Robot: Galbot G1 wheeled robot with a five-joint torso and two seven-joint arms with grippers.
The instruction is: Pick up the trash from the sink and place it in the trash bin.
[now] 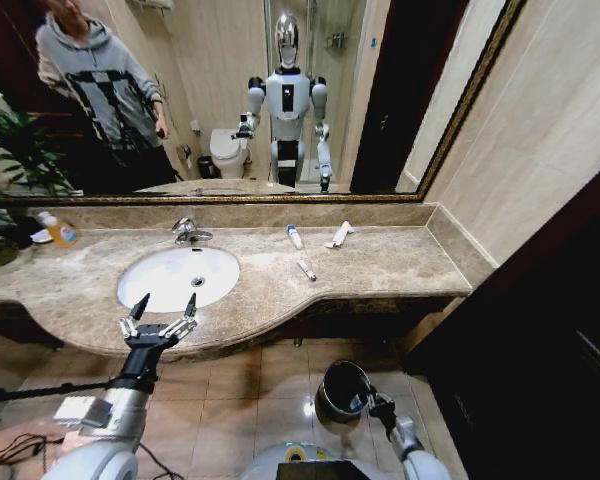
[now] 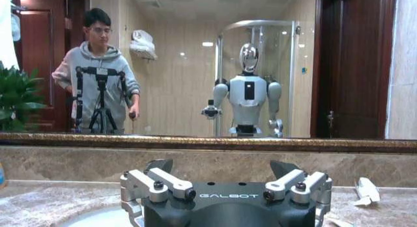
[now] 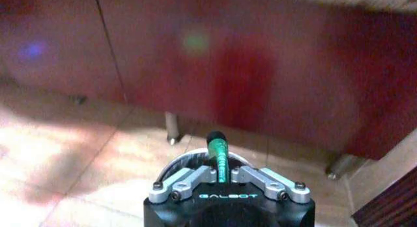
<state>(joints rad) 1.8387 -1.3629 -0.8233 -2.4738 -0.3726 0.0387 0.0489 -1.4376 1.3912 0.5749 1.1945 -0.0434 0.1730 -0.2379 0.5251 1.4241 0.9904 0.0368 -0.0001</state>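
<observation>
The right gripper (image 3: 222, 174) pinches a green tube (image 3: 218, 156) just above the bin (image 1: 342, 388), whose rim is mostly in plain view. The left gripper (image 1: 161, 312) hangs spread at the sink's (image 1: 160, 285) front edge. White tubes (image 1: 295, 237) lie on the bench (image 1: 400, 262).

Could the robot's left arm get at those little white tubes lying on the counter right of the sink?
Probably yes. The left gripper hangs open at the counter's front edge by the sink, and nothing stands between it and the white tubes, though they lie well off to its right.

Bathroom: sink (image 1: 170, 285), mirror (image 1: 220, 90), marble countertop (image 1: 380, 265).
</observation>
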